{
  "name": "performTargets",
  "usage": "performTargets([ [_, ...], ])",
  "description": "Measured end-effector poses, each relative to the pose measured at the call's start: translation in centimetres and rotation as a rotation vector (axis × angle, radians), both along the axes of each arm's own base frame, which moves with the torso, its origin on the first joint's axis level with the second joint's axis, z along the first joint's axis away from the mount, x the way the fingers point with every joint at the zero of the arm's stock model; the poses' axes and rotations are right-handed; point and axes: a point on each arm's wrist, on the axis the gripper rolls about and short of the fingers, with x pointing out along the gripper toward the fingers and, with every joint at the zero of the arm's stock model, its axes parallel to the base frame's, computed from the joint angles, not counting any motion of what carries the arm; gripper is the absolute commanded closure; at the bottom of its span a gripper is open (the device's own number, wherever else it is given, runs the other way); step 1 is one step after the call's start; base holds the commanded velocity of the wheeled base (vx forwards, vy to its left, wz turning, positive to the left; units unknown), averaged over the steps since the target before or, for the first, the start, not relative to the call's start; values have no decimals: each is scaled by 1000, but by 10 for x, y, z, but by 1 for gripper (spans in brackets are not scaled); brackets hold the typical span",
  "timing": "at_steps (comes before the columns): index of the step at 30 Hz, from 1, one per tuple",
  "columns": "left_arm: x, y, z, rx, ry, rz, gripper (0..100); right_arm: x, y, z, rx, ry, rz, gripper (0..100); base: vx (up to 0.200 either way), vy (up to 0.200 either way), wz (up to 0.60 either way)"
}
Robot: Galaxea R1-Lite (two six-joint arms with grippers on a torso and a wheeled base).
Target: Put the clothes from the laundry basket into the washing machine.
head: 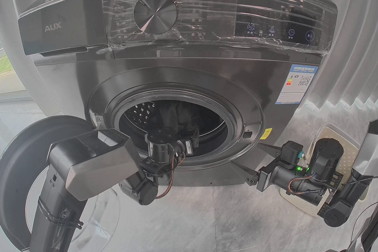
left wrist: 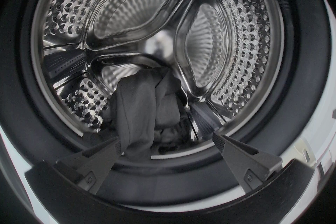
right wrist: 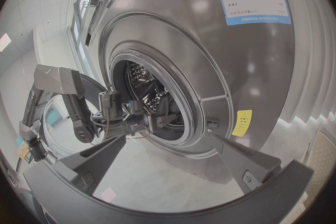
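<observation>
The dark grey garment (left wrist: pixel 143 109) lies bunched in the bottom of the drum (left wrist: pixel 227 42), piled toward the front lip, with more dark cloth behind and under it. One fold hangs right beside a fingertip of my left claw (left wrist: pixel 168 154). I cannot tell whether it touches that finger, because the cloth and the dark door seal (left wrist: pixel 308 70) blend together there. My left claw is spread wide and holds nothing. It sits just at the round mouth of the washing machine (head: pixel 177 67), pointed into the drum. The machine's door (head: pixel 23 170) stands swung open on my left side, beside my left arm. My right claw (head: pixel 256 158) is spread as well and empty. It hangs low outside the machine, near the lower right of its front panel, with its fingers aimed toward the opening and well apart from the garment. Just behind that arm, the cream laundry basket (head: pixel 350 164) with its perforated wall sits on the pale stone floor (head: pixel 220 217) beside the machine. A pleated white curtain (head: pixel 354 48) hangs behind.
</observation>
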Motion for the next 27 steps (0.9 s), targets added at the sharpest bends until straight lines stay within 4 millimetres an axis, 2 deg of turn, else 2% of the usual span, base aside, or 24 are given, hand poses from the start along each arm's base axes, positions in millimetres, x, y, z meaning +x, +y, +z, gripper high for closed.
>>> performTargets([
  [5, -38, 2, 1, 29, 43, -46, 0, -1, -1, 2, 3, -5, -1, 0, 0, 0, 0],
  [10, -78, 0, 33, 7, 23, -110, 0, -2, -1, 4, 6, -10, -1, 0, 0, 0, 0],
  [15, -131, 6, 67, -53, -2, -192, 0, -3, -2, 5, 8, -12, 0, 0, 0, 0, 0],
  [20, -176, 26, 94, -102, -26, -244, 0, -5, -3, 8, 13, -20, -1, 0, 0, 0, 0],
  [27, -208, 55, 131, -228, -91, -249, 0, -15, -6, 17, 26, -43, 9, 0, 0, 0, 0],
])
